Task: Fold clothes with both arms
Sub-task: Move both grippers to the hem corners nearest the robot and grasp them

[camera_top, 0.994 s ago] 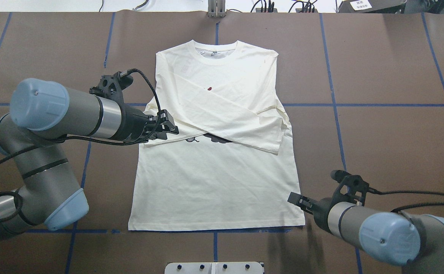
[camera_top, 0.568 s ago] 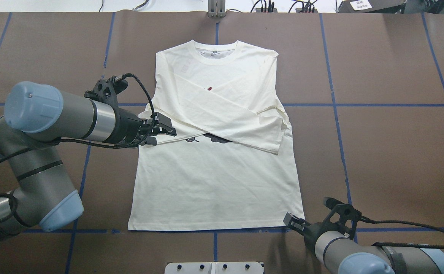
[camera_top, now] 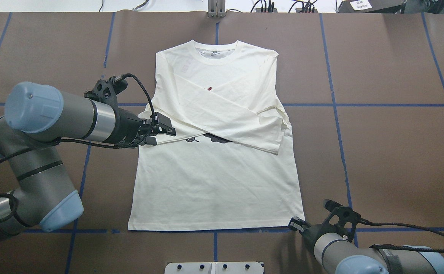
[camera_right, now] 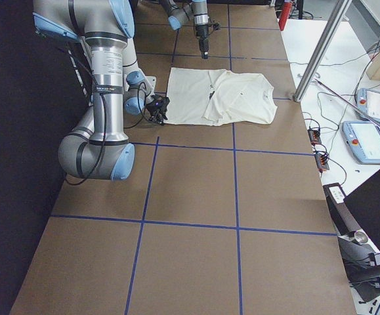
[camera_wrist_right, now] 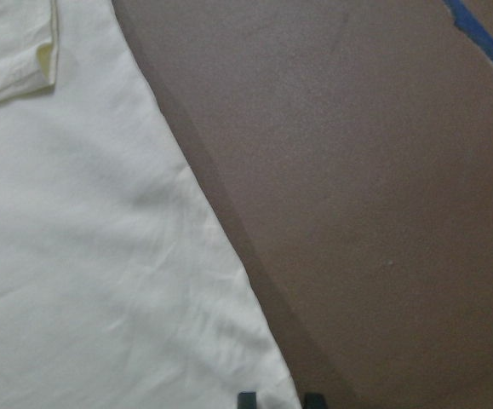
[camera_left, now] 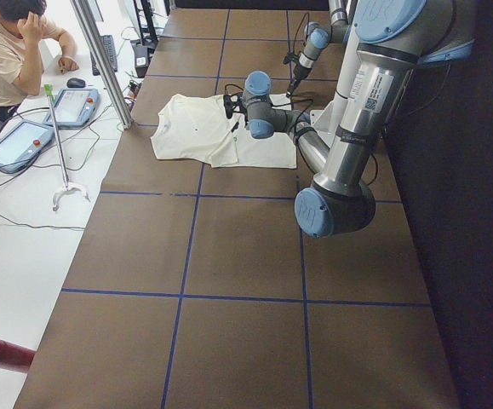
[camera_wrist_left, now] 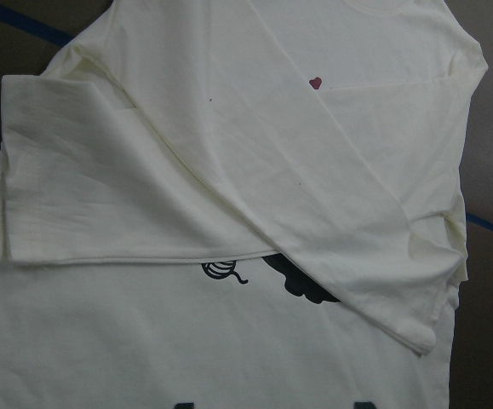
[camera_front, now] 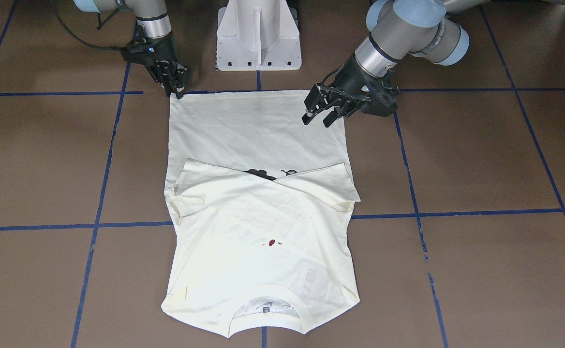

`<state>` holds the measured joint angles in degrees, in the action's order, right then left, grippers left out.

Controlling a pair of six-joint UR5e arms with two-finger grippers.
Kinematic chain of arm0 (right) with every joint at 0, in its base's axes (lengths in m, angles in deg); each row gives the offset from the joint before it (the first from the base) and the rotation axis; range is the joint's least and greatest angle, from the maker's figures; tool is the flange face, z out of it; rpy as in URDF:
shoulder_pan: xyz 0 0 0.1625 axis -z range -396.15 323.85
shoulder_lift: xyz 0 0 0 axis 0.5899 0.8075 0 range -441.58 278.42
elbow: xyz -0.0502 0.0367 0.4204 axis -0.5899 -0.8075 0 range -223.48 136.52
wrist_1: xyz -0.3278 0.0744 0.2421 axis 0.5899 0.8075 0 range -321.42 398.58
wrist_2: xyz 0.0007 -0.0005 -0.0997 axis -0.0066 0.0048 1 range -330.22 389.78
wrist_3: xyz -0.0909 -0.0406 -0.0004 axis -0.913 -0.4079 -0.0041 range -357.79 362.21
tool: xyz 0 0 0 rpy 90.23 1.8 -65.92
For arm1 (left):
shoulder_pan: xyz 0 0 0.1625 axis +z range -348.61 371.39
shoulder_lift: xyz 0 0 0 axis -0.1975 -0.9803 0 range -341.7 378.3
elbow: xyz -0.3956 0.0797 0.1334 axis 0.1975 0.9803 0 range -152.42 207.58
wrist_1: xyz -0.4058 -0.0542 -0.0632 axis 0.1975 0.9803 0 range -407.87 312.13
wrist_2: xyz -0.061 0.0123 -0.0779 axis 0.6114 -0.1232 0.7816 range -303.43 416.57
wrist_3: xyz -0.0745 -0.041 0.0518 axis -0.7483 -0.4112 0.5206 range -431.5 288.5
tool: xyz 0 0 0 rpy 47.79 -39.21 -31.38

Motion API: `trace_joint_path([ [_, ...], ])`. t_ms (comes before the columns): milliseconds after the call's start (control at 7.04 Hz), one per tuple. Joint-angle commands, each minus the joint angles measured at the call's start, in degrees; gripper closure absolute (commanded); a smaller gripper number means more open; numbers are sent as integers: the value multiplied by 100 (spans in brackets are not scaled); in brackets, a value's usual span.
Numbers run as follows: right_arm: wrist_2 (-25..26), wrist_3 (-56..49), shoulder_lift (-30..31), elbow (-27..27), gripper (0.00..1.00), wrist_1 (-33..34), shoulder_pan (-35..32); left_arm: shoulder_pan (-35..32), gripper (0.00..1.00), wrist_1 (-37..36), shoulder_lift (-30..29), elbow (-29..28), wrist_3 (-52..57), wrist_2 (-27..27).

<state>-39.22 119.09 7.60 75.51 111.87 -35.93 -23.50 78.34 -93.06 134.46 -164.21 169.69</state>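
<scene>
Brown table [camera_top: 378, 76] carries the T-shirt [camera_top: 214, 182] flat, sleeves crossed over the chest, collar away from the robot | left gripper [camera_front: 315, 122] hovers above the shirt's left edge, fingers spread, empty | right gripper [camera_front: 178, 92] is low at the right hem corner, fingertips slightly apart, straddling it

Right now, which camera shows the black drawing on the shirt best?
The left wrist-mounted view: the black print is large and close, peeking from under the crossed sleeves. Overhead and front-facing views show small dark marks; side views barely anything; right wrist none.
</scene>
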Motion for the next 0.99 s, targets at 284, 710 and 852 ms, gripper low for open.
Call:
trace_joint_path([
  [284,-8,-34,-15,167,100,1,-39,0,32,-79,122,130,-62,-35],
  [710,-43,-52,12,397,100,1,-65,1391,31,-2283,571,1462,-501,-1682],
  [852,-43,-52,3,397,100,1,-65,1833,31,-2677,650,1519,-868,-1810],
])
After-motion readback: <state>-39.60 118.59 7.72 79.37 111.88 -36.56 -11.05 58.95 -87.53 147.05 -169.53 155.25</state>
